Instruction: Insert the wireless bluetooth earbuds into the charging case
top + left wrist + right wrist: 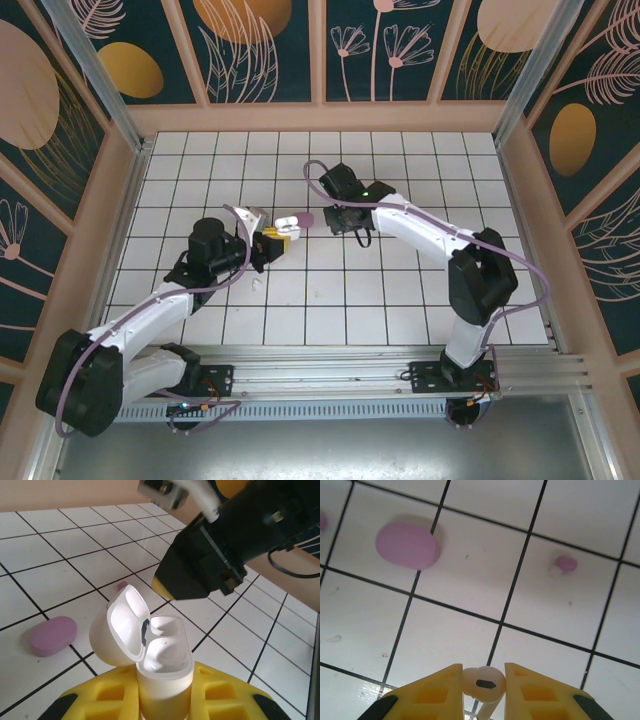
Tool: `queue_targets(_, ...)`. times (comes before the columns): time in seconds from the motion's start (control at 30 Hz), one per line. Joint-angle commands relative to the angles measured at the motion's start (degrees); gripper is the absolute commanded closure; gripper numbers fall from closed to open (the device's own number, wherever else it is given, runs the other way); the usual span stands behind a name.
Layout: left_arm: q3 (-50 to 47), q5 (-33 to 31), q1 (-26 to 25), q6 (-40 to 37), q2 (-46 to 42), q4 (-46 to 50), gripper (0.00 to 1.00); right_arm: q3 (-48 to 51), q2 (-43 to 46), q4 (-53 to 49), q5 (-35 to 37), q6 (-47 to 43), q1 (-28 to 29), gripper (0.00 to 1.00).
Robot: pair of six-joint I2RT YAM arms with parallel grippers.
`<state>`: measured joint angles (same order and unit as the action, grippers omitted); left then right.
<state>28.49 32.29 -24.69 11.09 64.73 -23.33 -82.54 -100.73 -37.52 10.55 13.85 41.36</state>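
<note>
My left gripper (272,238) (165,692) is shut on the white charging case (287,224) (162,665), held upright with its lid hinged open to the left. Whether a bud sits in its white sockets I cannot tell. My right gripper (325,222) (483,682) is shut on a white earbud (482,684), stem pointing down, above the tiles. In the left wrist view the right gripper (165,587) hangs just beyond and above the open case. A pale purple earbud (565,564) (122,585) lies on the floor. A small white bud (258,283) lies near the left arm.
A closed purple case (303,220) (52,636) (407,545) lies on the white tiled floor (400,300), close to both grippers. Another purple speck (321,521) sits at the right wrist view's left edge. Wooden walls ring the floor.
</note>
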Motion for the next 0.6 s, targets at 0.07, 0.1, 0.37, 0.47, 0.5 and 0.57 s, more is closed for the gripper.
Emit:
queue_targets(0.07,3.1,1.3,-2.2,2.2,3.2,-5.9,1.00,-0.4,7.4,3.3,5.0,-1.2,1.0,0.78)
queue_targets(0.1,3.8,1.3,-2.6,2.3,3.8,-6.0,1.00,0.1,8.7,4.6,5.6,-1.9,1.6,0.78)
queue_targets(0.37,7.8,1.4,-4.1,4.9,6.9,-7.4,1.00,1.5,15.0,10.9,7.5,-6.3,5.5,0.77)
queue_targets(0.47,8.1,2.0,-4.2,6.5,7.2,-9.0,1.00,1.8,16.3,12.5,7.6,-7.4,6.9,0.77)
queue_targets(0.5,8.1,2.3,-4.2,7.0,7.3,-9.5,1.00,2.0,16.6,12.9,7.5,-7.7,7.3,0.77)
queue_targets(0.57,8.2,2.8,-4.2,8.4,7.5,-10.6,1.00,2.5,17.2,14.2,6.9,-8.1,8.0,0.76)
